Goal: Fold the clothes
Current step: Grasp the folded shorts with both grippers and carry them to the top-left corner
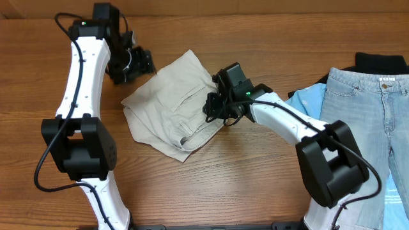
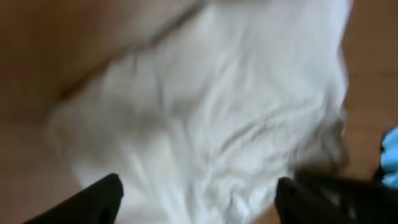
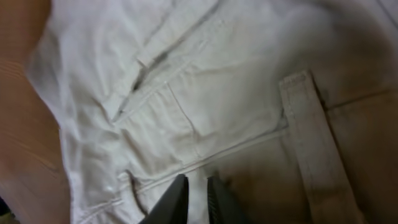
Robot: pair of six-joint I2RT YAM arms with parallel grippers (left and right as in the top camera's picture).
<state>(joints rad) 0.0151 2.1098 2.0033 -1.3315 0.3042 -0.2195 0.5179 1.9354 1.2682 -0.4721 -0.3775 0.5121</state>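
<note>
pale beige cotton trousers point(image 1: 169, 105) lie crumpled at centre frame on the brown wooden surface point(image 1: 255, 38); right pincer point(image 3: 197, 194) is slightly open just above the cloth at their right side, left pincer point(image 2: 199, 185) spread wide apart over the upper-left edge

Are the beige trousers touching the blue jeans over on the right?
Apart. The overhead view shows a wide strip of bare table between the beige trousers and the jeans.

Warm brown wooden tabletop point(image 1: 268, 25) with fine grain running side to side, filling the whole overhead view under soft, even light.
</note>
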